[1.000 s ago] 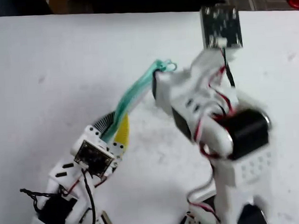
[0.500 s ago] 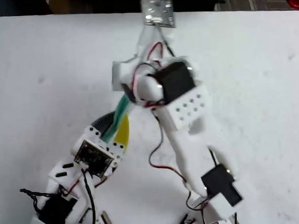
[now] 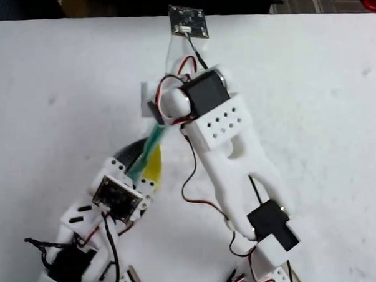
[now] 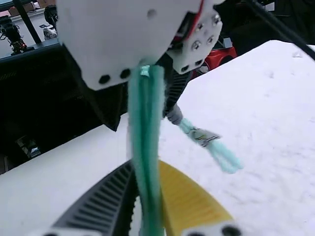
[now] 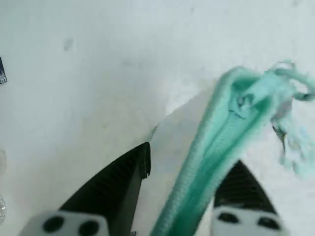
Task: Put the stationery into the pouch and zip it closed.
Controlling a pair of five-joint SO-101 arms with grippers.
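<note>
High view is showing the pouch (image 3: 149, 141) as a narrow teal strip stretching between the two arms over the white table (image 3: 311, 110). The left gripper (image 3: 145, 154) is clenching one end of that strip. In the left wrist view its black ribbed finger (image 4: 98, 201) and its yellow finger (image 4: 189, 201) are pressing tight against either side of the pouch's teal zip band (image 4: 145, 162).

The right arm (image 3: 232, 151) is leaning over the other end of the pouch, its white body sitting just above the strip and covering the part beneath it. In the right wrist view the right gripper (image 5: 191, 160) is straddling the zip band with its claw released. The two black fingers are standing apart. One (image 5: 118, 182) is keeping well clear of the band, with bare table showing in between. The other (image 5: 241, 184) is sitting just beside the band on its opposite side, and whether it is touching the fabric I cannot tell.

The zip pull (image 5: 295, 147), a small loop of pale teal cord, is hanging off the pouch's end beyond the right gripper's fingertips. The left wrist view is showing the same zip pull (image 4: 214, 145) dangling beside the band, past the right arm's body. The band is running in a nearly straight line from one gripper to the other. Whether the pouch is touching the table I cannot tell.
</note>
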